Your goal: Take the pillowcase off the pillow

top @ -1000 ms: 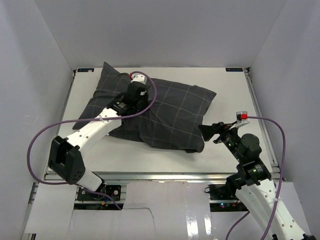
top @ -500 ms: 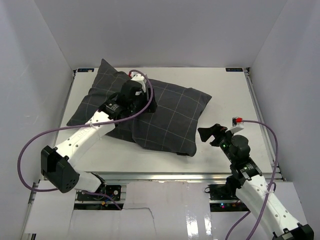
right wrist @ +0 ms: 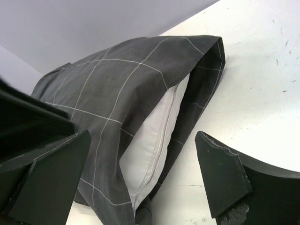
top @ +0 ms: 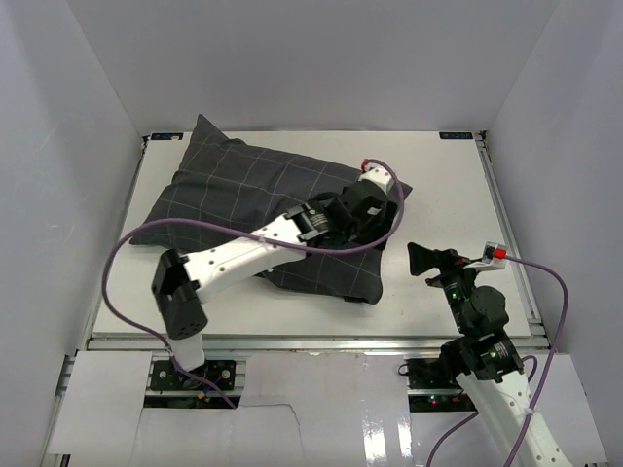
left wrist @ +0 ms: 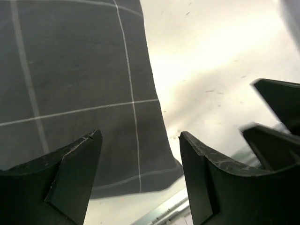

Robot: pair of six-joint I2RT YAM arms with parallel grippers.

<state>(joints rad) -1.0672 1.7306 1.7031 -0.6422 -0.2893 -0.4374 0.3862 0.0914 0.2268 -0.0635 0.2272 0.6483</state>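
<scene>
Looks like the grab stage. The left claw (left wrist: 140, 136) hangs spread and empty, with the hem of the dark charcoal grid-lined fabric pillowcase (left wrist: 70, 84) right below it. The right claw (right wrist: 143, 136) is wide open too, and the plump white pillow (right wrist: 159, 126) peeks out straight ahead. My guess for next: pinch the hem, grab the pillow, pull apart.
</scene>
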